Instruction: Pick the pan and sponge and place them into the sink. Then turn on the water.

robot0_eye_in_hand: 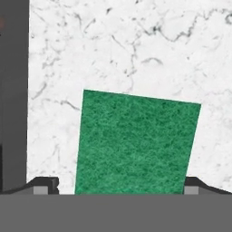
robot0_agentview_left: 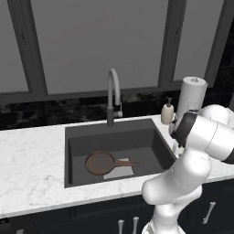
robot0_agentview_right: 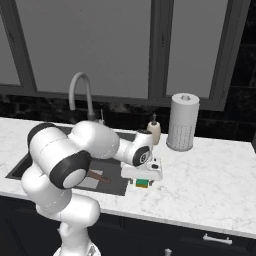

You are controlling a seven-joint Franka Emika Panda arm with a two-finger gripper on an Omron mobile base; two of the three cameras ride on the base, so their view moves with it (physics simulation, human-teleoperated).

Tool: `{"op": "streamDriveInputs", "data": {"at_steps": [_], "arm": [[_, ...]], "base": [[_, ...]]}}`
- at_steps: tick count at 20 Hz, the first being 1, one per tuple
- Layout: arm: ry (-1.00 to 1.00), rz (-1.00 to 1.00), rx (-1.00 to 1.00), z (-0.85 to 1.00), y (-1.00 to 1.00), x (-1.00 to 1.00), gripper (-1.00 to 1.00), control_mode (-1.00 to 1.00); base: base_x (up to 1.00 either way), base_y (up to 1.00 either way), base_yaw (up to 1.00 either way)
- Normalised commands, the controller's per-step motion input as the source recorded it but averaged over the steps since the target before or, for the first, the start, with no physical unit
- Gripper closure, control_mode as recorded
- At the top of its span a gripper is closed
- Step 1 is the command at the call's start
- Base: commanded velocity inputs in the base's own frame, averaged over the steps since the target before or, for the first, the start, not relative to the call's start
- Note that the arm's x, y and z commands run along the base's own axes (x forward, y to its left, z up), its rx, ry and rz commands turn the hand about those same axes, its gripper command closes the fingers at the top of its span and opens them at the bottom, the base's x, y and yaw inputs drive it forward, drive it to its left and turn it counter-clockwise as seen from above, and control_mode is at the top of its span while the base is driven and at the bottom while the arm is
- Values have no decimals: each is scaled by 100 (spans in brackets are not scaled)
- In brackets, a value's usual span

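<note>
Directly beneath the wide-open gripper (robot0_eye_in_hand: 121, 183), the sponge (robot0_eye_in_hand: 136, 142) lies between its fingertips on the counter (robot0_eye_in_hand: 136, 54).

A glossy white robot arm (robot0_agentview_right: 75, 160) built from rounded, bulbous segments, with dark grey bands ringing its joints. Its flat white hand ends in a pincer (robot0_eye_in_hand: 121, 183) with two small dark finger tips (robot0_eye_in_hand: 45, 183).

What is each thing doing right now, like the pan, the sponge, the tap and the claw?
Pan: lying flat in the sink, right way up.
Sponge: flat on the counter, green side up, not picked up yet.
Sink: no water in it.
Tap: off, nothing running.
Claw: open, one tip on each side of the sponge.
Paper towel roll: standing up.
</note>
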Motion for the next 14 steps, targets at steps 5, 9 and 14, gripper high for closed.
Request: {"op": "streamDriveInputs", "data": {"at_steps": [5,9,14], "arm": [[0,0,0,-11,0,0,100,-100],[0,0,0,0,0,0,100,-100],[0,0,0,0,0,0,100,-100]], "base": [[0,0,0],[0,0,0],[0,0,0]]}}
